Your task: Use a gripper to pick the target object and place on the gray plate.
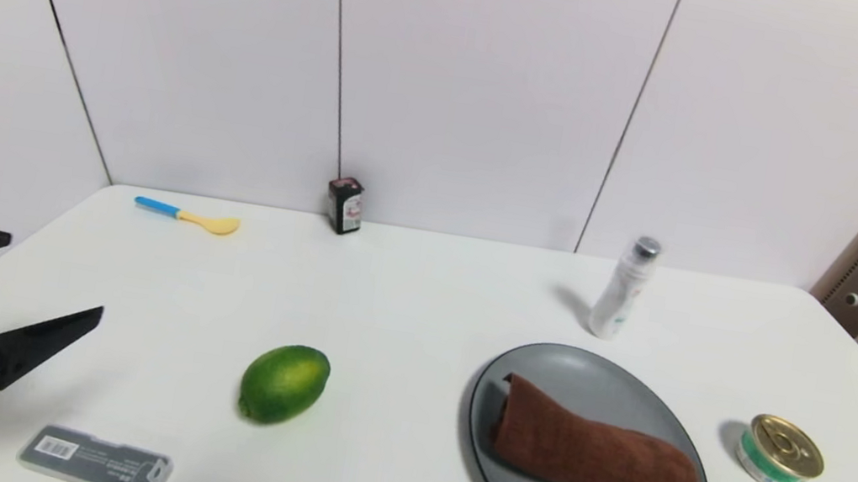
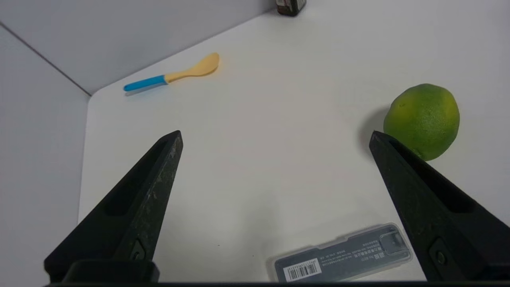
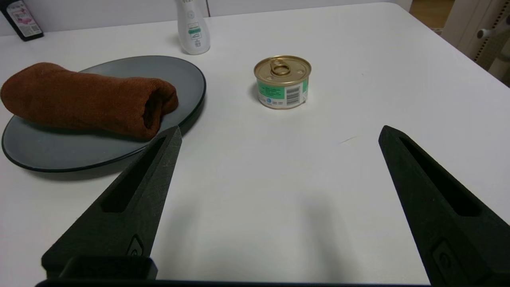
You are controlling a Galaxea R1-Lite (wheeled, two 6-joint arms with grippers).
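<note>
One towel lies lengthwise across plate.

- The towel lies on the plate, in the lower right of the head view.
- The can sits right of the plate, apart from it.
- The bottle stands just above the plate in the frame.
- The lime is lower centre, left of the plate.
- The case lies at the bottom left, below the lime.
- The spoon is upper left; the small box stands right of it, against the wall.
- The left gripper is at the left edge, jaws spread.
</note>
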